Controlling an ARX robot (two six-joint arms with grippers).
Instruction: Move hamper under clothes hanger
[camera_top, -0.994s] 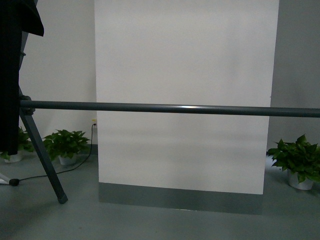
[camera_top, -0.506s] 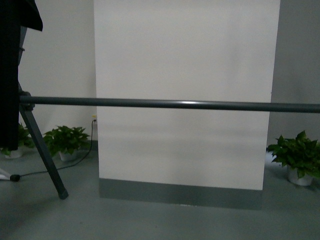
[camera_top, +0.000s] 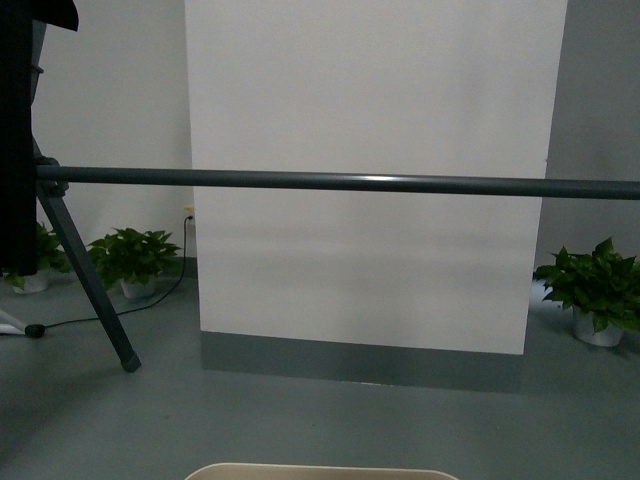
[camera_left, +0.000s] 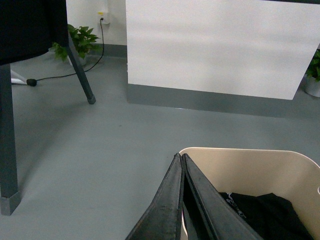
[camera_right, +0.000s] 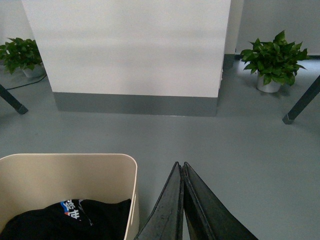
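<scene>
Black cloth: a dark garment (camera_top: 17, 140) hangs at the far left of the front view, by the end of the bar.
Clothes hanger: a dark grey rack with a long round bar (camera_top: 340, 182) going flat across the whole front view, and a slanted leg (camera_top: 88, 285) on the left that stands on the grey floor (camera_top: 330, 420).
Plants: one green potted plant (camera_top: 130, 262) sits on the floor left of the white board (camera_top: 370, 170), and another potted plant (camera_top: 592, 292) sits to its right.
Cable: a black wire (camera_top: 105, 315) runs along the floor near the left plant.
Hamper: only the beige rim (camera_top: 320, 471) shows at the bottom edge of the front view, on the near side of the bar.
Inside the hamper: black clothes (camera_left: 265, 212) lie in it; one has a small colored print (camera_right: 70, 207).
Left gripper (camera_left: 181, 159): its two black fingers are pressed together, right at the hamper rim (camera_left: 240, 151); I cannot tell if it touches.
Right gripper (camera_right: 180, 166): its fingers are pressed together too, just beside the hamper's corner (camera_right: 131, 162), holding nothing.
</scene>
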